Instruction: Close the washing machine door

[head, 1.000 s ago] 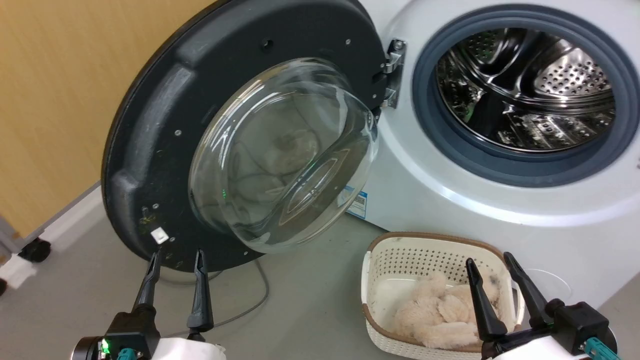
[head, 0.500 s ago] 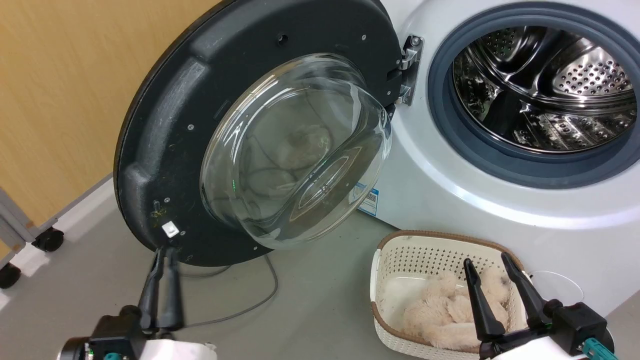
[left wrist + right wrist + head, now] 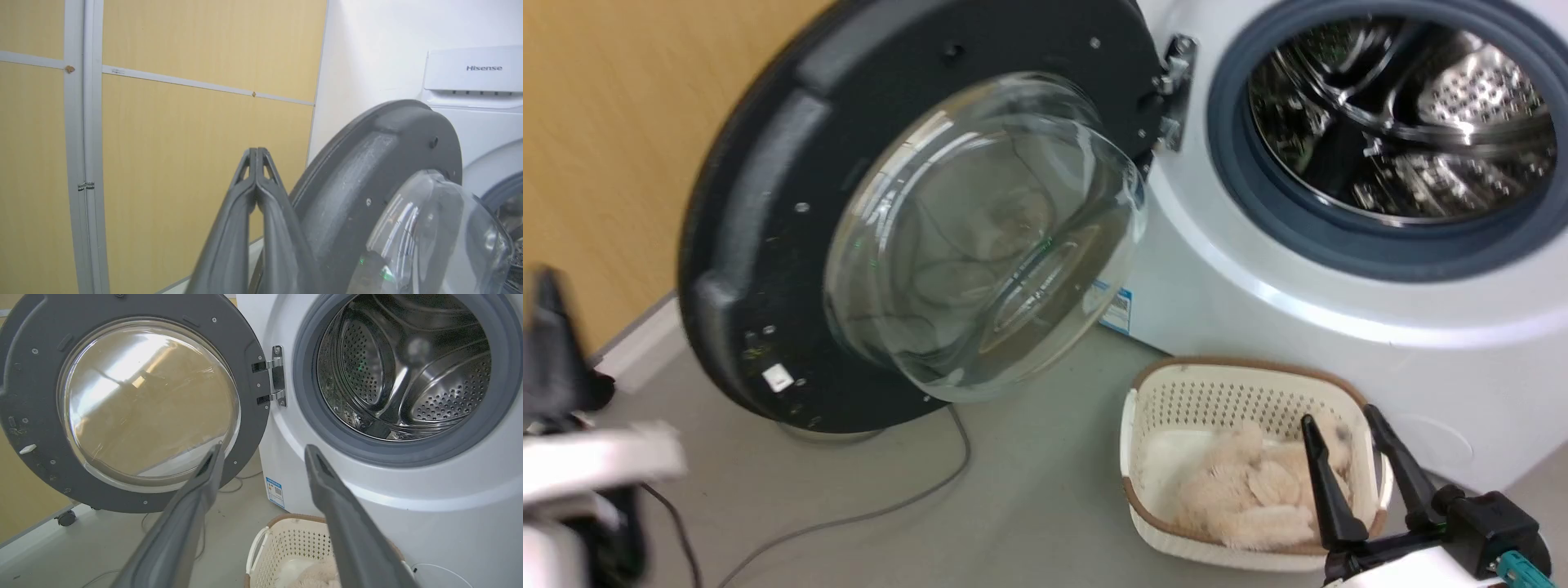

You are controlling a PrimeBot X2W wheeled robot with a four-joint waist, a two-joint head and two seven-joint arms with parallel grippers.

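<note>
The washing machine door stands wide open at the left, its black rim around a bulging glass bowl, hung on a metal hinge. To its right is the white washing machine with its steel drum exposed. My left gripper is a dark blur at the far left, beside the door's outer edge. In the left wrist view my left gripper is shut on nothing, with the door rim just to its right. My right gripper hangs open over the basket and points at the hinge.
A cream perforated basket holding a fluffy beige item sits on the floor before the machine. A grey cable trails across the grey floor under the door. A wood-panelled wall stands left of the door. A caster wheel is near the wall.
My left gripper went from open to shut, then swung out to the far left beside the door's edge. The head camera shifted. The door and right gripper stay put.
</note>
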